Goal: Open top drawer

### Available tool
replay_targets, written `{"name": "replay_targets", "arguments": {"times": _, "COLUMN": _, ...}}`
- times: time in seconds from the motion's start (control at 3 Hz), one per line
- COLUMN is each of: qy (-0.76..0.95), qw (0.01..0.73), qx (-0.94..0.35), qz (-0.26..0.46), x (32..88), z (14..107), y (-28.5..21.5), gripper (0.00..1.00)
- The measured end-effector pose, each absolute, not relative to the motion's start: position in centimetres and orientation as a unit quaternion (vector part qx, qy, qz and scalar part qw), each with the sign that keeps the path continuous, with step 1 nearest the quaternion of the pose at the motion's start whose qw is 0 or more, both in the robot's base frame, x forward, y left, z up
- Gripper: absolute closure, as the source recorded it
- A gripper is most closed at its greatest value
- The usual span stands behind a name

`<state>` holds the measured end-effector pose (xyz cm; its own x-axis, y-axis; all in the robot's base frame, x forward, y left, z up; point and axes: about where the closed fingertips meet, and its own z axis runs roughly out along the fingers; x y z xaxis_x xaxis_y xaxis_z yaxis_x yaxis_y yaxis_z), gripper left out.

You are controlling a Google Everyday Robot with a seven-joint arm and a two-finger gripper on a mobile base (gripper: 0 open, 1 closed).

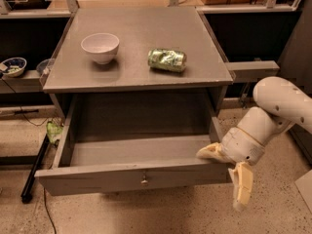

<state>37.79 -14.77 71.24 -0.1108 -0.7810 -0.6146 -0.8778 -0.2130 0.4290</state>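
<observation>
The top drawer (97,179) is a wide grey drawer with a small metal knob (144,180) at the centre of its flat front. It stands pulled well out from under the grey cabinet top (141,28), and its deep box shows nothing inside. My gripper (226,168) is at the right end of the drawer front. One cream finger (209,152) reaches over the front's top rim into the drawer. The other finger (242,185) hangs down outside the right corner. The fingers are spread apart.
A white bowl (100,47) and a crushed green can (167,60) lie on the cabinet top. A shelf at the left holds a small patterned bowl (12,66). A black stand leg (34,172) and a cable lie on the floor at the left. My white arm (280,104) is at the right.
</observation>
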Motion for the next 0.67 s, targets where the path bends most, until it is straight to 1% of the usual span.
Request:
{"name": "replay_targets", "arguments": {"times": 0.33, "qy": 0.618, "qw": 0.056, "qx": -0.662, "qz": 0.42, "x": 36.48, "z": 72.06, "y": -15.78, "gripper": 0.0}}
{"name": "replay_targets", "arguments": {"times": 0.67, "qy": 0.618, "qw": 0.056, "qx": -0.662, "qz": 0.42, "x": 36.58, "z": 72.26, "y": -15.79, "gripper": 0.0}}
